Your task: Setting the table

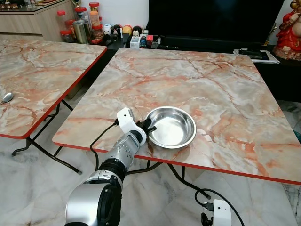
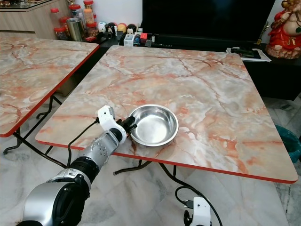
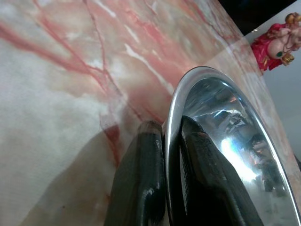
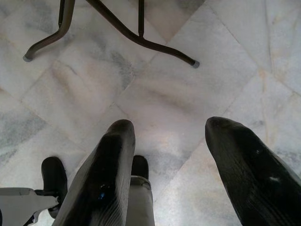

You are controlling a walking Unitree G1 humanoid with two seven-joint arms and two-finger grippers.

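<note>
A marble-patterned tabletop (image 1: 202, 84) with a red edge is carrying a steel bowl (image 1: 171, 126) near its front edge. To its left, a second matching tabletop (image 1: 33, 75) is holding what seems to be a spoon (image 1: 6, 97). Both are standing on the pale marble floor (image 1: 37, 183).

Two marble-top tables (image 1: 197, 80) with red edges, pale marble floor (image 4: 160, 103), dark television (image 1: 211, 19)

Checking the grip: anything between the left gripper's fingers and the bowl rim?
Nothing; the left wrist view shows the left gripper pinching the steel bowl rim directly.
</note>
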